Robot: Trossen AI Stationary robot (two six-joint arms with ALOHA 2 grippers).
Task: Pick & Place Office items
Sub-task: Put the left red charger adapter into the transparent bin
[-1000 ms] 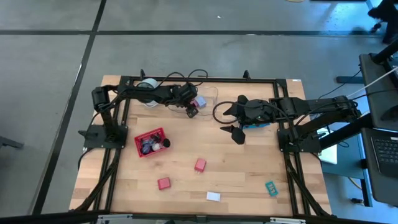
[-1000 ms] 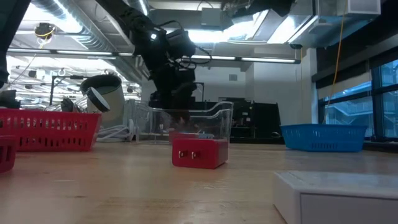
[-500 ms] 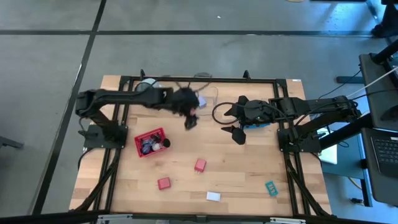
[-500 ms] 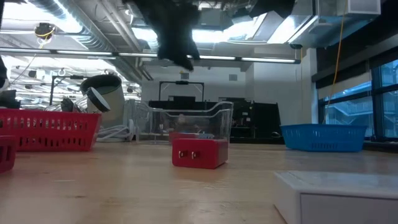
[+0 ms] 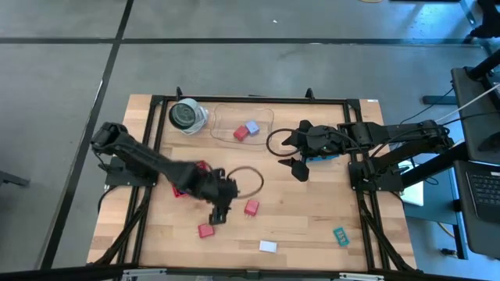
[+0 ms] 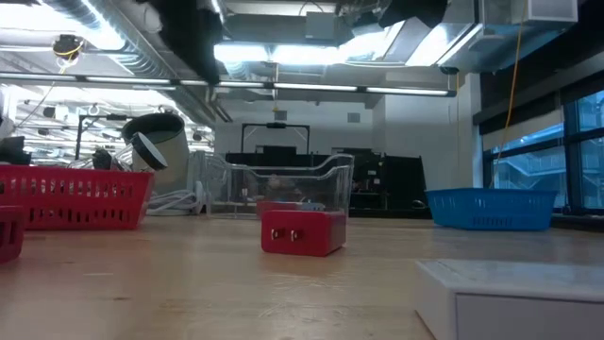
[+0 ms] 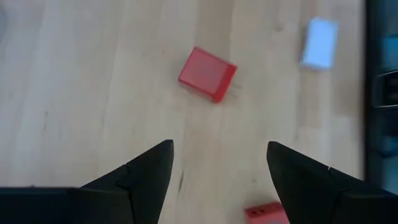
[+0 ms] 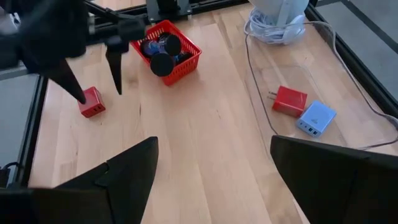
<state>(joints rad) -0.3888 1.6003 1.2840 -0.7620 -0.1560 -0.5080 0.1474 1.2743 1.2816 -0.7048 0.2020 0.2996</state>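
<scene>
My left end effector [image 5: 219,215] hangs over the middle of the desk [image 5: 312,211], fingers partly open and holding nothing. It sits between two red blocks: one [image 5: 251,207] just beside it, another [image 5: 205,230] nearer the front edge. A white block [image 5: 268,247] and a green tag [image 5: 341,235] lie farther along the front. A red block [image 5: 241,133] and a pale blue cube [image 5: 251,127] rest in the clear tray [image 5: 223,117]. My right end effector [image 5: 295,152] waits near the blue tray [image 5: 322,158], fingers wide apart, empty.
</scene>
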